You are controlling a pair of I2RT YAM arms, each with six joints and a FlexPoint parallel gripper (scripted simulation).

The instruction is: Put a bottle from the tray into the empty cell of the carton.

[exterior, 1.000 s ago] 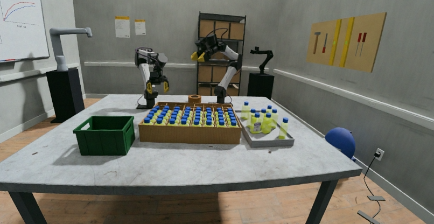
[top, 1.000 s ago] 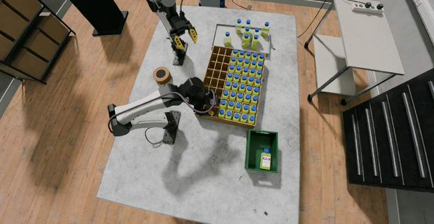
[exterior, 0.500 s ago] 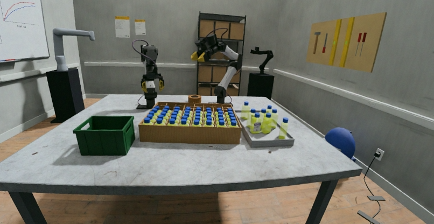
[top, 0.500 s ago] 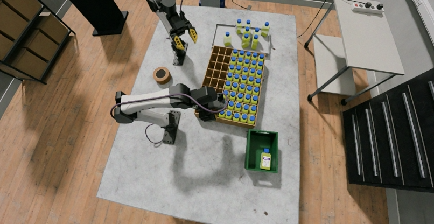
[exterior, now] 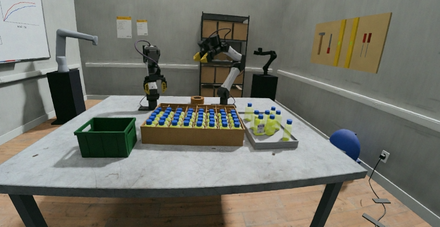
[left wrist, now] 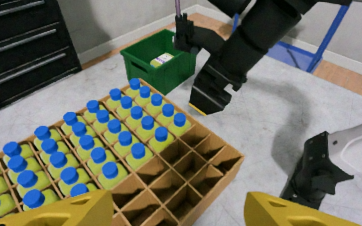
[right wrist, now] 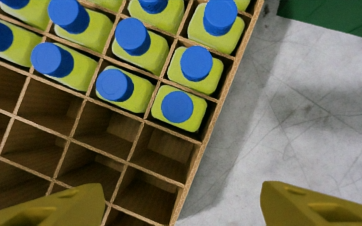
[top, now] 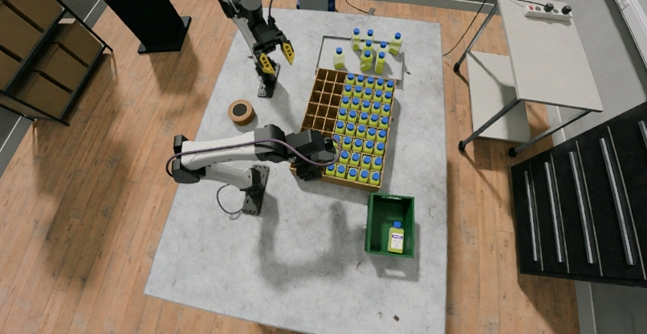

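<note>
So the right tool [top: 312,173] [exterior: 155,93] [left wrist: 201,96] [right wrist: 182,191] was hanging above the carton [top: 348,182] [exterior: 192,136] [left wrist: 216,185] [right wrist: 193,165], fingers well apart with nothing between them. The task bottle [top: 330,169] [exterior: 158,109] [left wrist: 180,120] [right wrist: 177,106] sat down in its cell at the row's end, pretty much straight up at 12 o'clock from that tool in the right wrist view, and not touching it. Blue cap up, looked seated, so that row was full.

Left tool [top: 281,67] [exterior: 198,59] [left wrist: 178,196] was apart too, holding nothing, around 10 o'clock from the carton seen from the top. The tray [top: 319,53] [exterior: 273,145] was on the worktop [top: 316,241] [exterior: 184,169] [left wrist: 261,95] [right wrist: 291,125] at the carton's 1 o'clock with more bottles standing in it. Green crate [top: 369,222] [exterior: 104,145] [left wrist: 158,77] [right wrist: 336,17] was at about 5 o'clock with one bottle inside, and a brown roll [top: 233,114] [exterior: 197,101] sat over at 9 o'clock.
</note>
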